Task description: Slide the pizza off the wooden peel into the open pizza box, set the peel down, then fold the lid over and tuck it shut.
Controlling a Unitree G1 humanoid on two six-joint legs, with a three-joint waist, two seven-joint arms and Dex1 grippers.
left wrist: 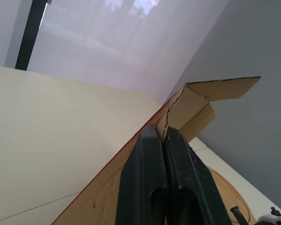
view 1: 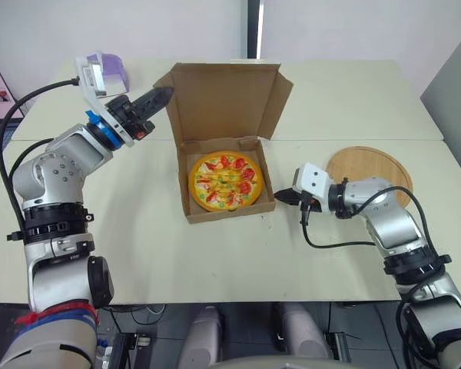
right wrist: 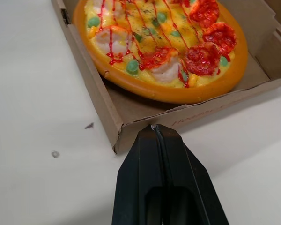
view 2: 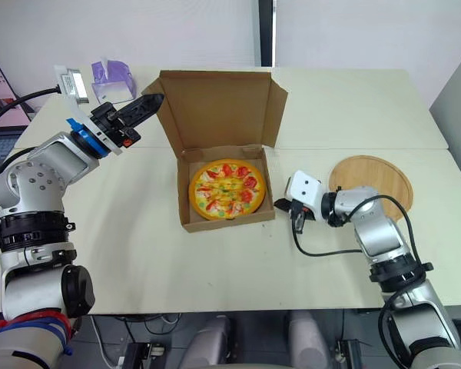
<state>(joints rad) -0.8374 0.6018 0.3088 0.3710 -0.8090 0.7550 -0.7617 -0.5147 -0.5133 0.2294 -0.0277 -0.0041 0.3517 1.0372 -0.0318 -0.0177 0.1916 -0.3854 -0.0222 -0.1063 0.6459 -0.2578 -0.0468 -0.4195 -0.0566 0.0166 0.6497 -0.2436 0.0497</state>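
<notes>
**Desk:** A pale table (view 1: 138,254), with an open pizza box (view 1: 215,214) at its centre and the lid (view 1: 223,96) upright at twelve o'clock. The wooden peel (view 1: 369,165) lies bare at three o'clock, and the pizza (view 1: 225,181) sits in the tray. How will the box handle?

**Photographer:** It looks like light corrugated card: stiff in the panel, weak at the fold, likely to skid. I'd push the lid's top edge and brace the tray wall.

**Desk:** And the grippers?

**Photographer:** The left gripper (view 1: 165,94), fingers pressed together, is at the lid's ten o'clock edge. Its wrist view shows the fluted edge just past the tips. The right gripper (right wrist: 154,127), likewise closed, noses the tray's four o'clock corner, clearest in its wrist view.
</notes>
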